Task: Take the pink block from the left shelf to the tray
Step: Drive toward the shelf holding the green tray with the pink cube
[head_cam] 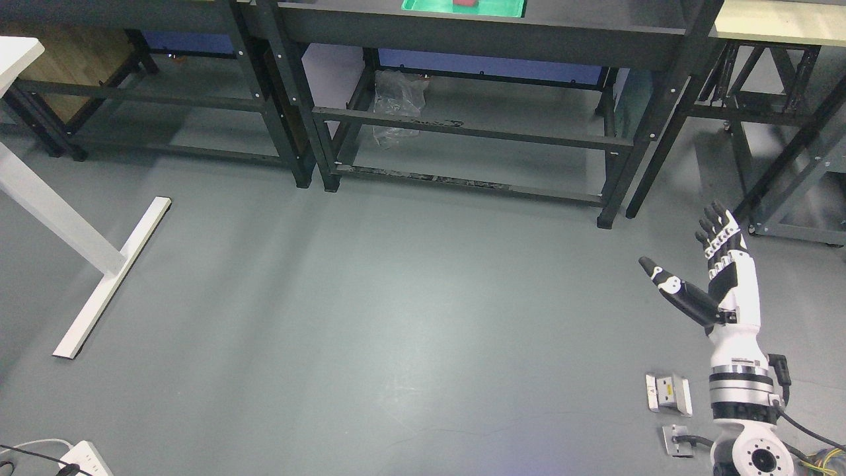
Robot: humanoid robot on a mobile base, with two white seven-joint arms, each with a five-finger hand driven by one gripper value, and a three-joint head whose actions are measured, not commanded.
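- The pink block is at the very top edge of the head view, sitting in the green tray. Only a sliver of it shows and it reads more red-pink than pastel.
- That tray sits on top of the middle black shelf unit, roughly centre frame, and is cut off by the top of the picture.
- Under that shelf there's a crumpled clear plastic bag behind the lower crossbar, a bit left of the tray.
- Another black shelf unit stands to the left of it, just beside it, legs nearly touching. A third frame with a pale top is over on the right.
- The right robot hand is way down at the lower right, well apart from the tray and the shelves. It's held up over the grey floor with fingers straight and spread, thumb sticking out to the left, holding nothing.
- Just beside the forearm on the floor are two small metal floor boxes, one with a cable coming out.
- Far left: a white worktop leg with its flat foot on the floor, and a white power strip poking in at the bottom left corner.
- Left arm doesn't show anywhere.
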